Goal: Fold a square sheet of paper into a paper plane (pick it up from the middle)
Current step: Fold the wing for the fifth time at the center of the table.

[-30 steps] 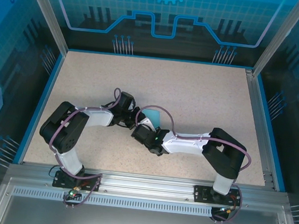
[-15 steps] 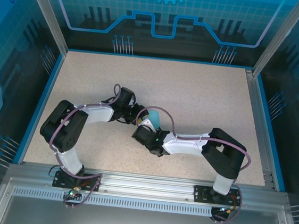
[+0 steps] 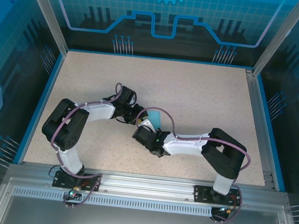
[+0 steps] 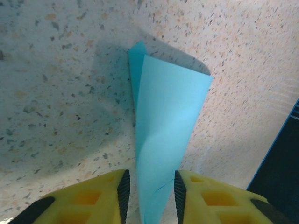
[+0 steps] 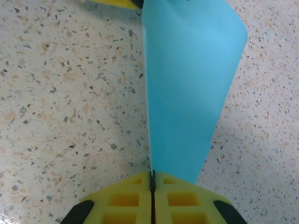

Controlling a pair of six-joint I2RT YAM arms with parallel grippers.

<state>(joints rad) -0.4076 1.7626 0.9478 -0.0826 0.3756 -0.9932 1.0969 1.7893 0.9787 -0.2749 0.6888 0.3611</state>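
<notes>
We see the square sheet of paper (image 3: 157, 116), cyan and doubled over on itself, standing on edge just above the middle of the table (image 3: 204, 96) between the two arms. The right gripper (image 5: 153, 179) has its jaws pressed together on the sheet's near edge. The left gripper (image 4: 149, 186) stands spread, with the sheet passing between its pads (image 4: 124, 186) and, as far as we can tell, unclamped. We judge the task early: one rough centre fold exists, while nose and wing folds remain. The table is speckled beige, enclosed by blue translucent walls (image 3: 165, 17) on an aluminium frame (image 3: 141, 186).
</notes>
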